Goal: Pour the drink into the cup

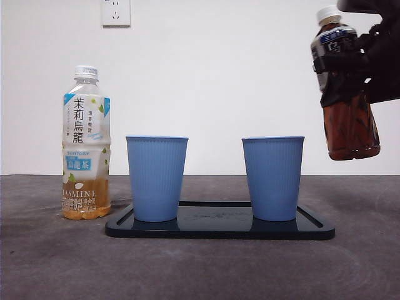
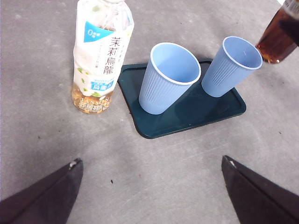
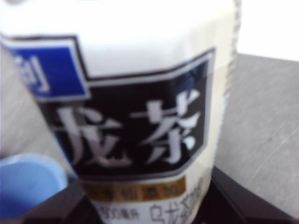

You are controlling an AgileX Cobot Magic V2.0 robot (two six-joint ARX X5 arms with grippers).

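The drink, a dark oolong tea bottle (image 1: 350,119) with a white cap on, hangs in the air above and to the right of the right blue cup (image 1: 273,178). My right gripper (image 1: 369,62) is shut on its labelled upper part; the label (image 3: 140,116) fills the right wrist view, with a blue cup rim (image 3: 28,184) below it. Beside it, the left blue cup (image 1: 156,178) shares the same black tray (image 1: 219,228). In the left wrist view both cups (image 2: 168,77) (image 2: 233,65) look empty. My left gripper (image 2: 152,160) hovers open over the table, short of the tray.
A jasmine oolong bottle (image 1: 86,144) with a pale label stands upright on the table just left of the tray (image 2: 196,112), also seen as a bottle (image 2: 100,56) in the left wrist view. A white wall with a socket (image 1: 115,11) closes the back.
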